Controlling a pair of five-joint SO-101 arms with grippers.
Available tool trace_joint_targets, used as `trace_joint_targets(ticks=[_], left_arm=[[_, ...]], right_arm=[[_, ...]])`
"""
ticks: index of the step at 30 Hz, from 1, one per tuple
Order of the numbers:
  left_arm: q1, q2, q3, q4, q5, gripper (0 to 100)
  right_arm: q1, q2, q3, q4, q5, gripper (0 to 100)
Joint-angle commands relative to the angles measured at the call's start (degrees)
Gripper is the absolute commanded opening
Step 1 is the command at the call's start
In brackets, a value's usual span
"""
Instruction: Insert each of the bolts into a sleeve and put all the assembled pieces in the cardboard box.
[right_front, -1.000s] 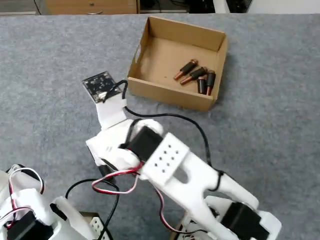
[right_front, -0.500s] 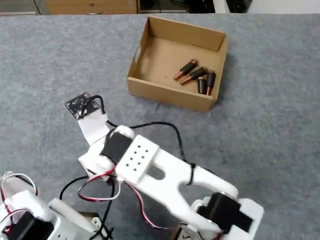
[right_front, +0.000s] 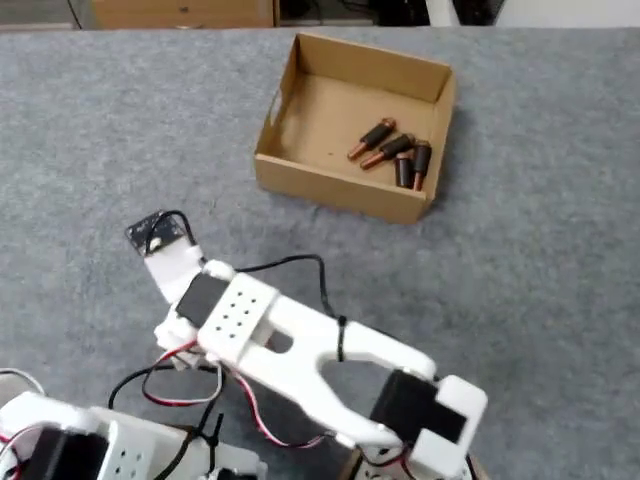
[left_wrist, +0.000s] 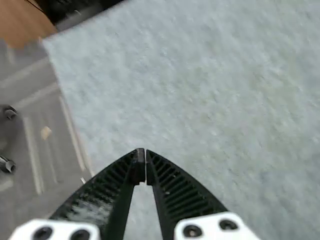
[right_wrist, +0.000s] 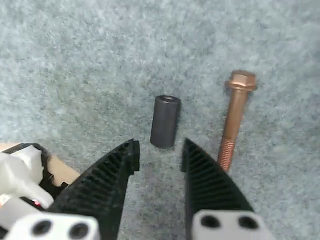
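The high view looks steeply down on the grey table (right_front: 540, 250) from above the arms' side. Each wrist camera sits just behind its jaws and looks along them. The left gripper (left_wrist: 140, 161) has the table's edge beside its tips. The right gripper (right_wrist: 160, 147) hangs close over the same grey surface, with a sleeve (right_wrist: 165, 121) just beyond its tips.

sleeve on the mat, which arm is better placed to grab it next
Right. The right gripper is open just short of the black sleeve, the bolt lying beside it. The left gripper is shut over grey mat.
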Motion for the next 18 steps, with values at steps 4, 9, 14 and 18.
trace_joint_targets(ticks=[4, 9, 14, 18], left_arm=[[-4.7, -0.2, -5.4, -5.5, -7.4, 2], [-6.3, -0.2, -5.3, -10.6, -10.5, 2], [-5.6, -0.2, -5.3, -13.8, -10.6, 2], [-4.2, -0.2, -5.3, -13.6, -10.6, 2]], right_arm=[[-2.1, 2.1, -0.2, -2.7, -0.4, 9.1], [-1.4, 4.8, -0.5, -2.9, -0.6, 9.1], [-0.2, 8.1, -0.6, -3.6, -0.4, 9.1], [0.0, 8.7, -0.6, -3.7, -0.3, 11.9]])
